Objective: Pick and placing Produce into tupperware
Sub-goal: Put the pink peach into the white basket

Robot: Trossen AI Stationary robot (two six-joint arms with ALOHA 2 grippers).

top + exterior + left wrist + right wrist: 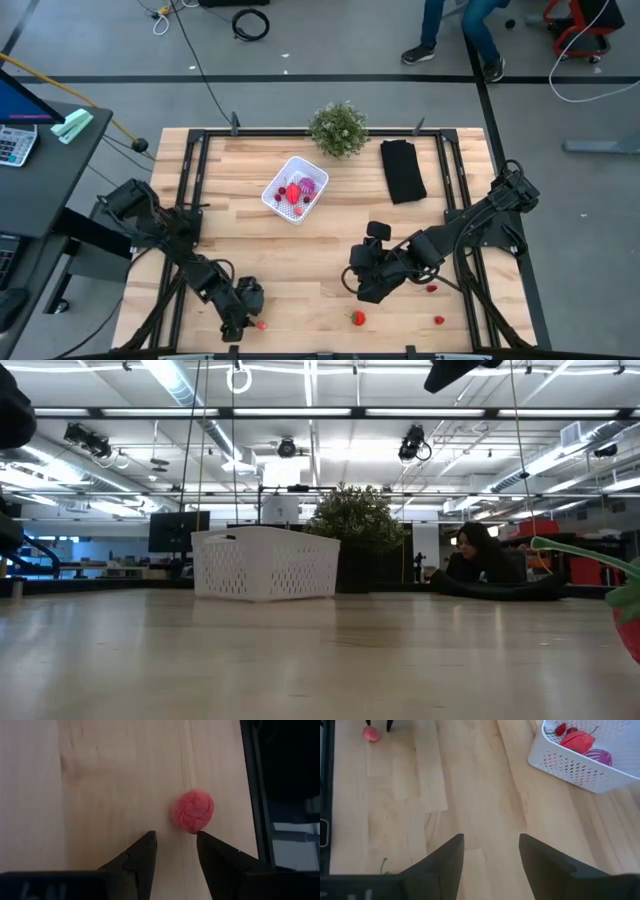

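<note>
The white perforated tupperware (296, 190) stands at the table's far middle and holds a red piece (577, 741), a purple one (599, 756) and small red ones. A pink raspberry-like piece (193, 810) lies near the table's near-left edge. My left gripper (175, 842) is open, pointing down, with its fingertips just short of that piece. My right gripper (491, 840) is open over bare wood at the near middle (365, 282). A strawberry (358, 318) and two small red pieces (438, 320) (431, 288) lie on the table by the near edge.
A green potted plant (338, 128) and a black folded cloth (402, 170) sit along the far edge. The table's black frame rail (252, 795) runs close beside the pink piece. A person (480, 555) shows in the room beyond the table. Bare wood lies between the grippers and the container.
</note>
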